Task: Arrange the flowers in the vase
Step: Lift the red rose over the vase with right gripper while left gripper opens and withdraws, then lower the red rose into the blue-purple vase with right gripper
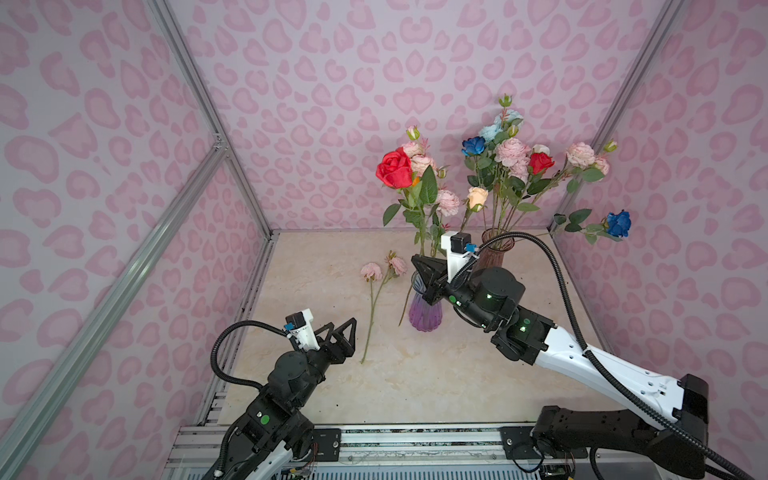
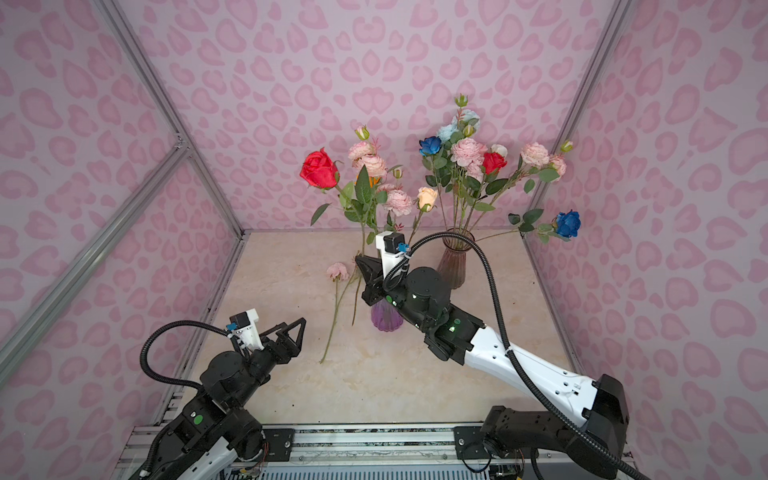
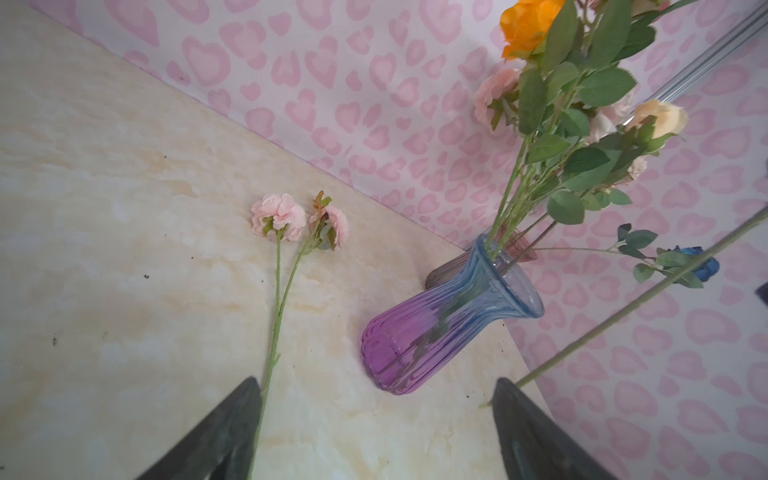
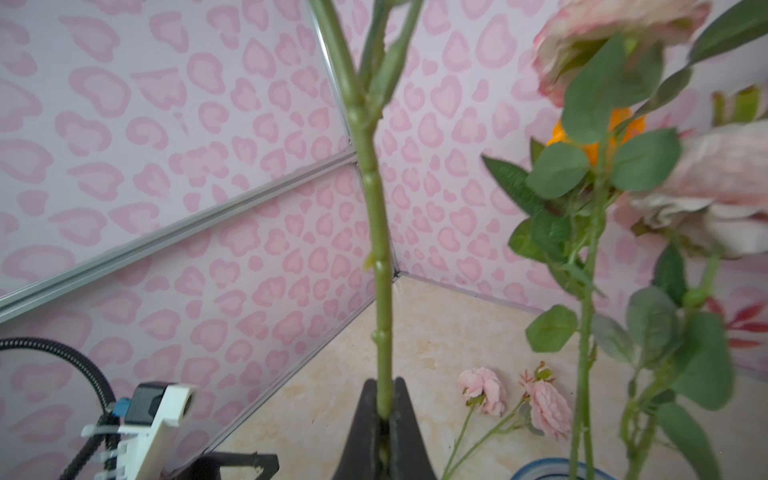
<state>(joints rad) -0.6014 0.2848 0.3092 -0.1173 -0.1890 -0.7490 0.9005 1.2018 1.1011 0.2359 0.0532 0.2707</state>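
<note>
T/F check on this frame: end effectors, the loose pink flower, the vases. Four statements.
1. The right end effector is shut on a green stem. True.
2. The left end effector grips the pink flower. False: it is open and empty; the flower lies on the table.
3. Two vases stand on the table, the purple vase and the brown vase. True.
4. The purple vase is empty. False: it holds several flowers.
</note>
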